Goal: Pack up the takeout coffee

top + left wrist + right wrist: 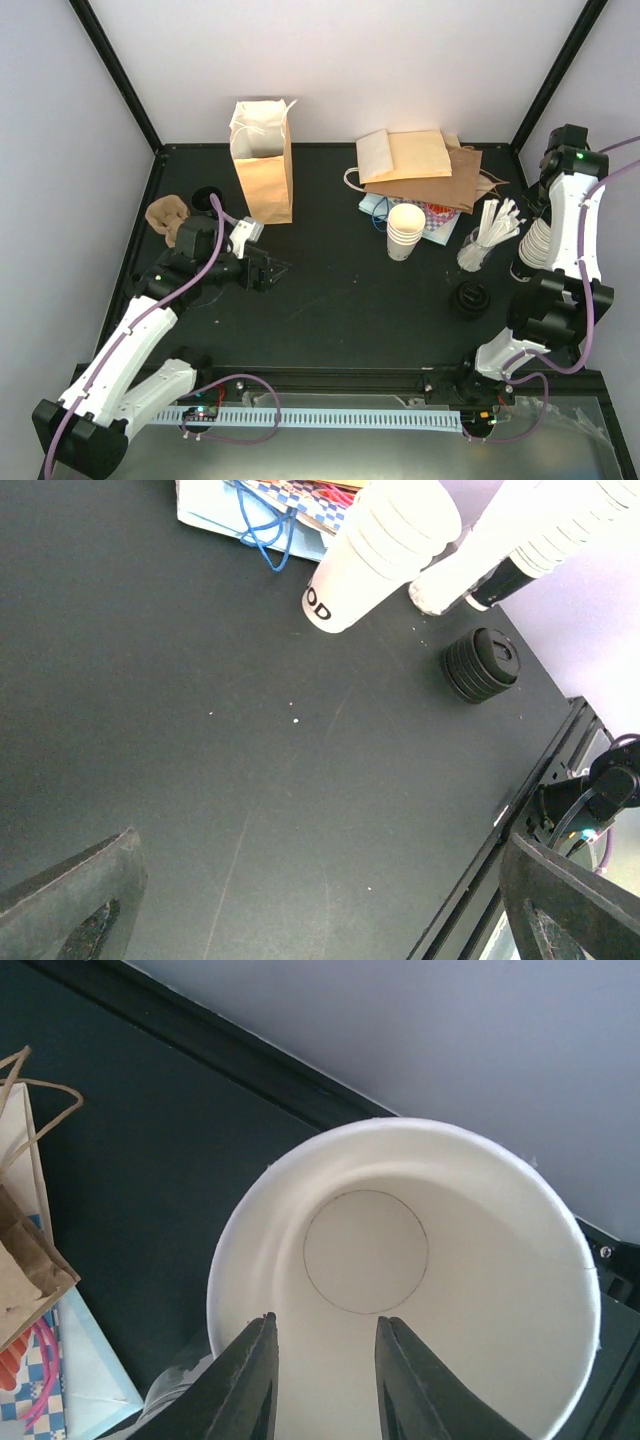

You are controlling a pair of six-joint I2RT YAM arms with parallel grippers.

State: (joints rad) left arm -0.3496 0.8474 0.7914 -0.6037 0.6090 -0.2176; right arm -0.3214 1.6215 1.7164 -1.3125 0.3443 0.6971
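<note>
Upright bag (263,160) at far left, cup trays (168,218) to its left. Flat bags (420,165) piled at far right. Cup stack (405,232) just near of them, stirrer holder (478,248) to its right, lid stack (470,298) nearer still. Second cup stack (536,248) at right edge.

The left gripper (320,900) shows only as two dark fingers (70,905) at the bottom corners, spread wide over the black table (150,730). A stack of black lids (482,665) sits near the table's edge. Up and left of it stands a stack of cream cups (380,550). Farther left of the cups lies a blue cord (265,530).
</note>
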